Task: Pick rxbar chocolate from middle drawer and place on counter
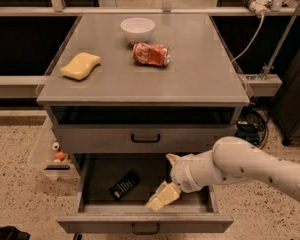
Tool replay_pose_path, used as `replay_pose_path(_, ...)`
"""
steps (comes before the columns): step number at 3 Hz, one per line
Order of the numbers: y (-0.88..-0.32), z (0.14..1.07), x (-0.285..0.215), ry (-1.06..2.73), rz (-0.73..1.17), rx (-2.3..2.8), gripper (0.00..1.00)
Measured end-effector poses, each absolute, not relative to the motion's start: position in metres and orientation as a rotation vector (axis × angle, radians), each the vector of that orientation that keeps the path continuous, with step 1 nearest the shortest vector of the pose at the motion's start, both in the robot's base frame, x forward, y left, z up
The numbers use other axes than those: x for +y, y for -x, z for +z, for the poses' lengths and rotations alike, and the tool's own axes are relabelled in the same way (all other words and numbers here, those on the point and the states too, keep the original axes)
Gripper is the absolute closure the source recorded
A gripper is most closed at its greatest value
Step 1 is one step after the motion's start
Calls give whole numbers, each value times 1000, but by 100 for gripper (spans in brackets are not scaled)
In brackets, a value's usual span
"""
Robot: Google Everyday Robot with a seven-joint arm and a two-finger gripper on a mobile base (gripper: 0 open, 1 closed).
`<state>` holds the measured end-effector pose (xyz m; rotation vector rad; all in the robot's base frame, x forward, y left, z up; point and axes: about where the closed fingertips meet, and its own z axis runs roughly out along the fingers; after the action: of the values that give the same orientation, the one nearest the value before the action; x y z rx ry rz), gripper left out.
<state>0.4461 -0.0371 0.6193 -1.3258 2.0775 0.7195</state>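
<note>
The rxbar chocolate [124,184], a flat black bar with white lettering, lies in the left half of the open middle drawer [145,223]. My gripper [163,197] hangs over the drawer's front middle, to the right of the bar and apart from it, its cream fingers pointing down and left. The white arm comes in from the right. The grey counter [200,79] tops the cabinet above.
On the counter lie a yellow sponge [80,66], a white bowl [137,29] and a crushed red soda can [150,54]. The drawer above [145,138] is shut. A clear side bin [55,153] with small items hangs at the cabinet's left. Cables run at the right.
</note>
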Motion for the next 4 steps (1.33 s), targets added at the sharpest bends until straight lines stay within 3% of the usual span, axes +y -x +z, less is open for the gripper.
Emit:
replay_pose_path(1,-498,578,-25,1175,720,2015,0)
replay_pose_path(4,-514,558,-20,1111,740,2003,0)
